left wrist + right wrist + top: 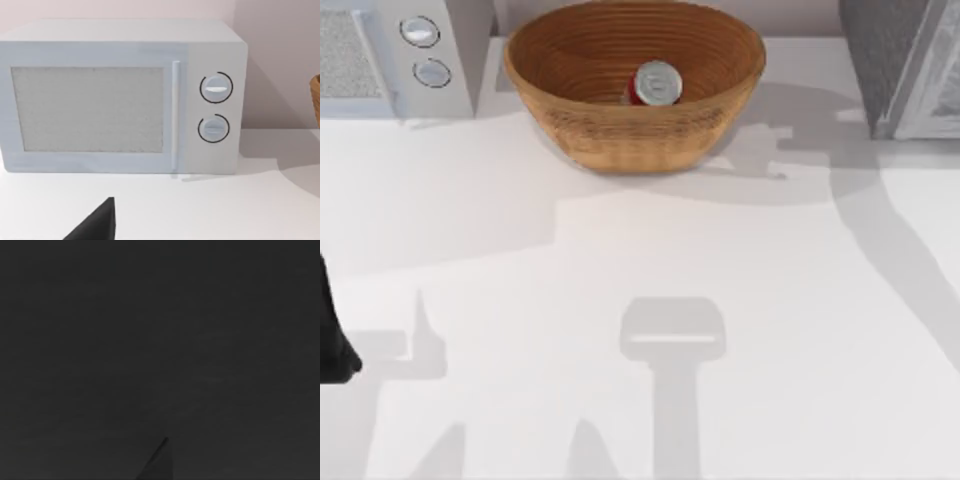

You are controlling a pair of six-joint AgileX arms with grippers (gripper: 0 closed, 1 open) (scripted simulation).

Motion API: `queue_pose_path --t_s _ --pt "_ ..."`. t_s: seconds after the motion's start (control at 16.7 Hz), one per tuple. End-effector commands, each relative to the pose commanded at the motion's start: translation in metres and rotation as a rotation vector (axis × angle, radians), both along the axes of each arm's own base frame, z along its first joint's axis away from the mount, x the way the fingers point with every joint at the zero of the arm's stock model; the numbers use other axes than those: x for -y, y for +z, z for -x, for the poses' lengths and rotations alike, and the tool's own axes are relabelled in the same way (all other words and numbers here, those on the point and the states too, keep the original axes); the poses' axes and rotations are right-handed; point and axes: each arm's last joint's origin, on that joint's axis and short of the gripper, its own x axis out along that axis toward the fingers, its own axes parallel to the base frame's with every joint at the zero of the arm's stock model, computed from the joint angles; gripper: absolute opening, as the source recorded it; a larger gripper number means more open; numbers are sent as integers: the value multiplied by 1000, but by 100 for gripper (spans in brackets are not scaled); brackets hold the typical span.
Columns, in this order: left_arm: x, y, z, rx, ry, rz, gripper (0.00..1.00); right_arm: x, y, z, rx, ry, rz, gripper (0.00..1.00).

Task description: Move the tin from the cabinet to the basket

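Observation:
The tin (pixel 656 84), silver top up with a red side, lies inside the tan wicker basket (pixel 570 120) at the back middle of the table. It rests right of the basket's centre, and no gripper touches it. The dark-grey speckled cabinet (pixel 885 60) with its pale door panel (pixel 935 90) stands at the back right. My left arm (pixel 332 340) is parked at the table's left edge, far from the basket. A dark part of my left gripper (pixel 95 225) shows in the left wrist view, which also catches the basket's rim (pixel 316 100). The right wrist view is dark.
A white appliance with two round knobs (pixel 420 50) stands at the back left, and the left wrist view faces its front (pixel 120 110). Arm shadows fall across the white tabletop (pixel 640 300) at the middle and front.

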Motion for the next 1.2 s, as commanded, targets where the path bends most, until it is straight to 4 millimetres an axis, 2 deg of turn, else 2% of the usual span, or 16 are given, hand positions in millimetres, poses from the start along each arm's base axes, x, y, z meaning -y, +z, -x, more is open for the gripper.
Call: queue_pose_path --t_s 0.06,0.18,0.48,0.6,0.72,0.78,0.96,1.2 --pt "0 0 0 0 0 0 100 9 5 6 17 -34 2 100" --pt "0 0 0 0 0 0 100 9 7 2 25 -34 0 100" --pt "0 0 0 0 0 0 100 7 3 -39 7 -34 6 100" --pt "0 0 0 0 0 0 100 9 5 -44 17 -34 2 100" --pt "0 0 0 0 0 0 100 9 5 -44 17 -34 2 100" --pt "0 0 0 0 0 0 100 9 8 -36 28 -29 0 100" --pt "0 0 0 0 0 0 100 12 7 -30 35 -26 -3 100" --pt "0 0 0 0 0 0 100 28 -5 -7 46 -19 -5 100"
